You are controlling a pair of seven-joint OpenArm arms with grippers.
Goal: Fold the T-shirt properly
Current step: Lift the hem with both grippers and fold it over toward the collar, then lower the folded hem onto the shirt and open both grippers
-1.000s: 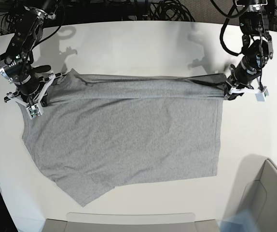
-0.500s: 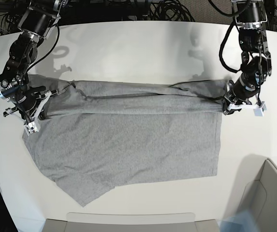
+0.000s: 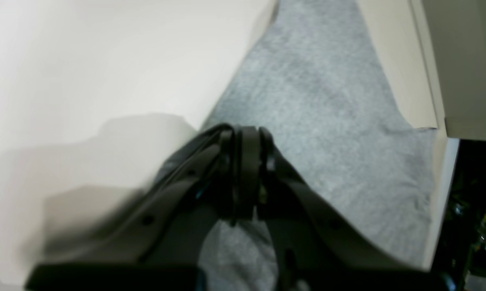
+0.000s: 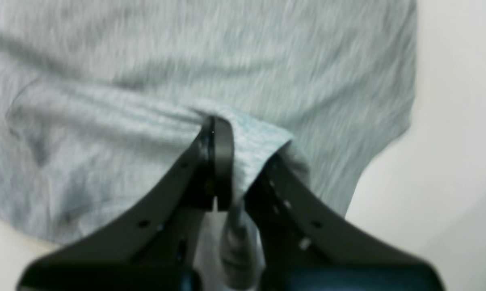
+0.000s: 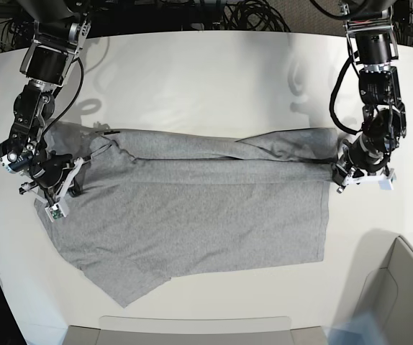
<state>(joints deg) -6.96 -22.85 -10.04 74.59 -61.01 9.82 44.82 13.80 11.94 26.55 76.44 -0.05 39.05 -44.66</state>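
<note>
Two grippers pinch the grey T-shirt (image 5: 192,208), spread on the white table (image 5: 206,79): the left gripper (image 5: 339,172) clamps one folded edge, the right gripper (image 5: 66,188) the other. Only the blurred wrist views show cloth between the jaws.

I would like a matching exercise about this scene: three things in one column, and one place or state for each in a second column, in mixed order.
Things:
1. T-shirt
2. left gripper
3. right gripper

Places or states:
a. shut on cloth at the right side of the base view
b. spread on the white table, far edge folded over
c. shut on cloth at the left side of the base view

Pairs: 1-b, 2-a, 3-c
</note>
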